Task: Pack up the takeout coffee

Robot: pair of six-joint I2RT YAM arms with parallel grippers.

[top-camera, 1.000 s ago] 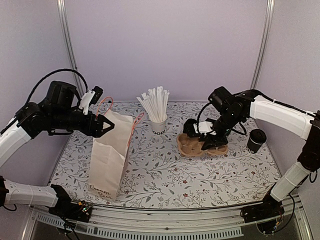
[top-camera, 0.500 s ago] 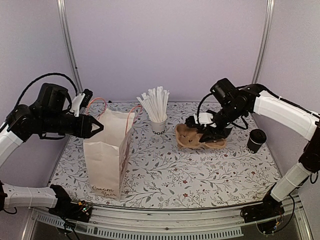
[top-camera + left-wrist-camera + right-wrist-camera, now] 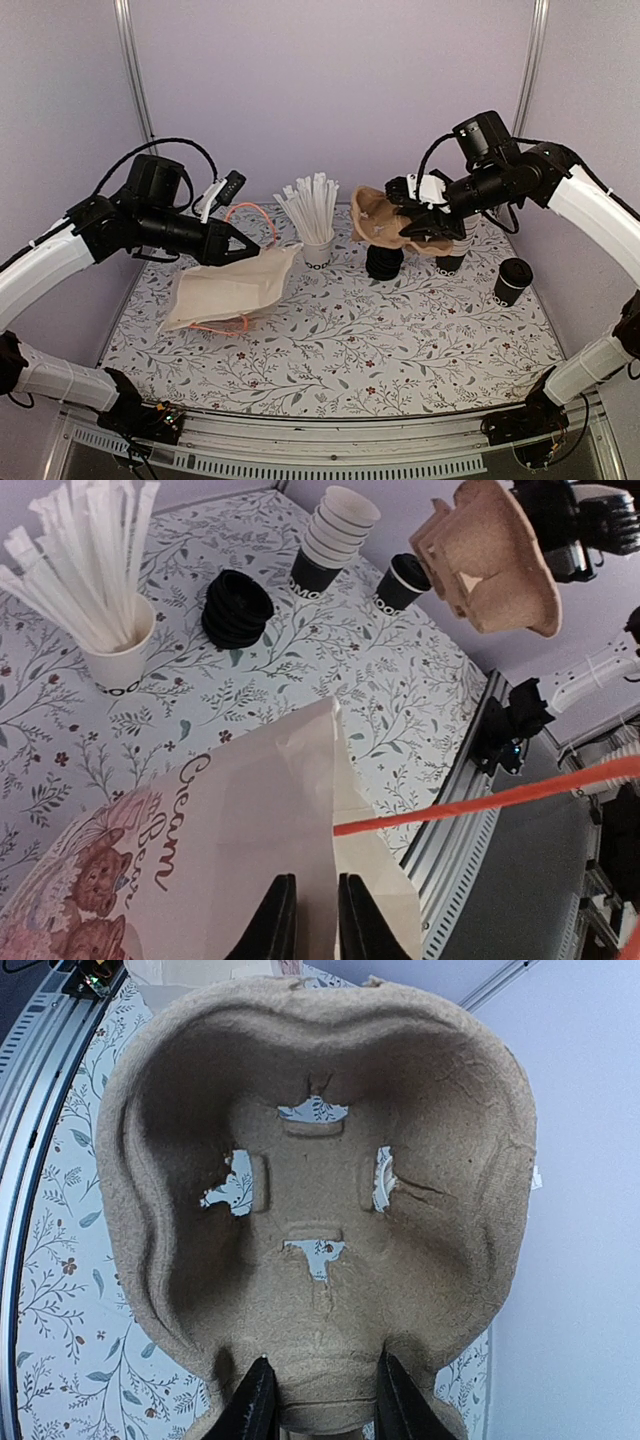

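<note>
Purple walls stand around a tabletop (image 3: 400, 340) with a cloth of little leaves and flowers.

The left hand (image 3: 250, 250) has its two fingers pressed close and pinches the top edge of a paper bag (image 3: 230, 290). The bag hangs down from the hand and lies slanted, with its bottom end on the cloth. In the left wrist view the edge of the bag runs up between the fingers. The bag says "Cream" in curly letters, then a word that looks like "Bean", and it has little bears drawn on it. One orange handle (image 3: 500, 800) sticks out past the hand.

The right hand (image 3: 425, 225) is up in the air. It pinches the rim of a brown cardboard cup carrier (image 3: 378, 220), which is off the cloth and tipped on its side.

The takeout coffee (image 3: 512, 281), a black cup with a black lid, stands on the cloth. It is lower than the right hand, out to its far side, close to the right edge of the tabletop. Nothing touches it.

Under the right hand are a stack of black cups (image 3: 452, 258) and a pile of black lids (image 3: 384, 262). A white cup of straws (image 3: 317, 245) stands between the two hands. The cups have small round letters that I cannot read.

A wide patch of cloth lies between the hands and the metal rail (image 3: 330, 440) at the near edge.
</note>
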